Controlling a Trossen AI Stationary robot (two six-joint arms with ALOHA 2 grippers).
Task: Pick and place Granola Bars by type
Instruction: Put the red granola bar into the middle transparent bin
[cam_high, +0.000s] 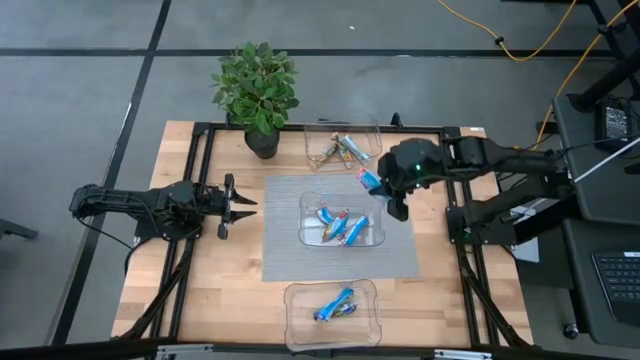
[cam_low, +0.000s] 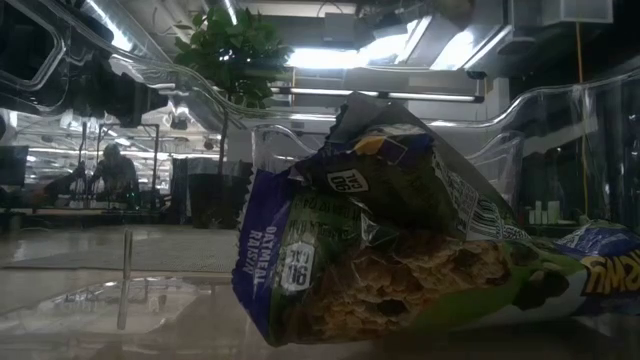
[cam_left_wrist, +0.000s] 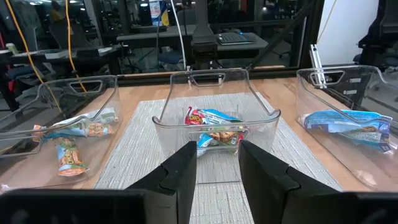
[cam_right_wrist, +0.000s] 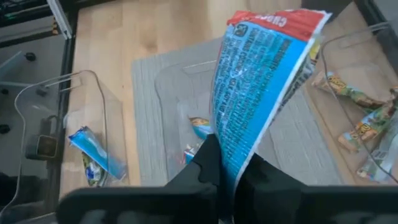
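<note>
Three clear bins (cam_high: 341, 226), one on grey mat (cam_high: 290, 255), wooden table (cam_high: 215, 295).

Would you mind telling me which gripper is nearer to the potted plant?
Left, clearly. The left gripper sits open below and slightly left of the potted plant; the right gripper, holding a blue granola bar, is farther off to its right.

We see two slim black jointed arms, matte, each ending in a bulkier dark wrist housing; the left gripper (cam_high: 243, 204) carries paired, flat-sided tapering black fingers (cam_left_wrist: 180, 171), smooth plastic, as its jaws
</note>
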